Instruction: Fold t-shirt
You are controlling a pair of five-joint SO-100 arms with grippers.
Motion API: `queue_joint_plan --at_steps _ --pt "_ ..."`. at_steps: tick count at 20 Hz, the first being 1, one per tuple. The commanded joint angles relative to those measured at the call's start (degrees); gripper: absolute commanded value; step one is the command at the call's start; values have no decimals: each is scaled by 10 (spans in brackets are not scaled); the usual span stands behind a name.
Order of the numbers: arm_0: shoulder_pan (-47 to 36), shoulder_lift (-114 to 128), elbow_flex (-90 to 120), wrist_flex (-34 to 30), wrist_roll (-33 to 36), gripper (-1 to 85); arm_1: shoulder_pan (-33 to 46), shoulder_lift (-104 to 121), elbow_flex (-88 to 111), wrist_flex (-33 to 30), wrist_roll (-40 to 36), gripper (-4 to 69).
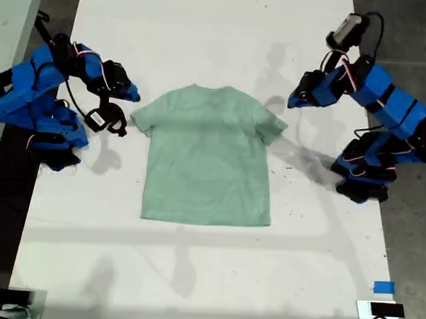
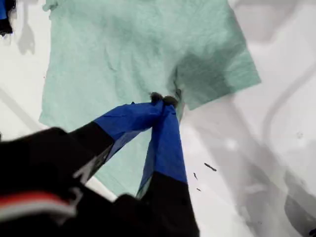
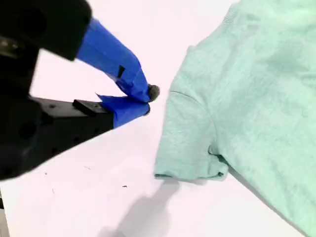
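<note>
Lying flat mid-table, unfolded, the t-shirt [image 1: 208,159] has a closed, empty gripper near each sleeve, first gripper [image 2: 163,99] and second gripper [image 3: 149,100], apparently poised to pinch.

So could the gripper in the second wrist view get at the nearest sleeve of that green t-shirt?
Probably yes. My second gripper hangs just beside the t-shirt's sleeve, jaws shut, with only bare white table between them. It would need to open first.
</note>
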Motion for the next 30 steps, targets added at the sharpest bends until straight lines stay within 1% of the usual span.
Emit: queue_joint_plan --at_steps 1,2,3,4,6,7,10,16,22,24,26,28,29,30 --pt "-34 -50 -90 22 26 0 35 -40 -110 42 -42 -4" --pt "-40 -62 -104 25 31 0 43 -55 -130 52 -54 4" --pt "-43 -69 -110 27 33 25 47 -70 -145 62 -64 31" --pt "-45 -74 -112 28 34 65 52 -85 -153 75 -70 95" --pt "-45 -81 -111 32 37 140 58 -101 -146 75 -101 202" --pt "-45 -83 -109 33 37 178 60 -101 -127 61 -119 250" --pt "-45 -88 -104 31 44 213 70 -100 -54 2 -176 330" --pt "-51 -98 -91 18 55 218 113 -117 128 -157 -255 334" --pt "-50 -99 -91 17 55 216 120 -165 213 -263 -295 326" --pt "-47 -100 -90 17 56 213 121 -194 232 -297 -301 312" --pt "-44 -100 -90 17 56 210 122 -235 225 -312 -304 296" --pt "-41 -100 -90 17 56 208 122 -276 200 -308 -307 263" --pt "-40 -100 -90 17 56 206 122 -295 184 -301 -308 226" --pt "-39 -100 -90 17 56 204 122 -312 171 -294 -309 170"
